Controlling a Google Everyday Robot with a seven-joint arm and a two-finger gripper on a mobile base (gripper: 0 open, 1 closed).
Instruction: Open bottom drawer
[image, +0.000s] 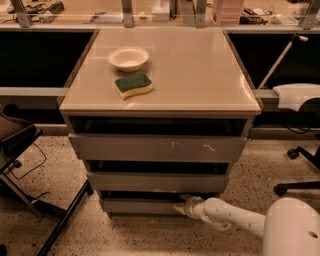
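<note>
At the top edge of the plain narrow grey bottom drawer (140, 206), seat the pale pincer (181, 205), grip state untellable, behind the front and pull straight out.

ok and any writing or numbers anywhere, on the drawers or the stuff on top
No readable text anywhere.
The bowl, sponge and bottom drawer are plain.
The top drawer front has white scratches, not writing.
The items on the back ledge are too blurred to read.
The gripper, at the bottom drawer's top edge, shows no label.
</note>
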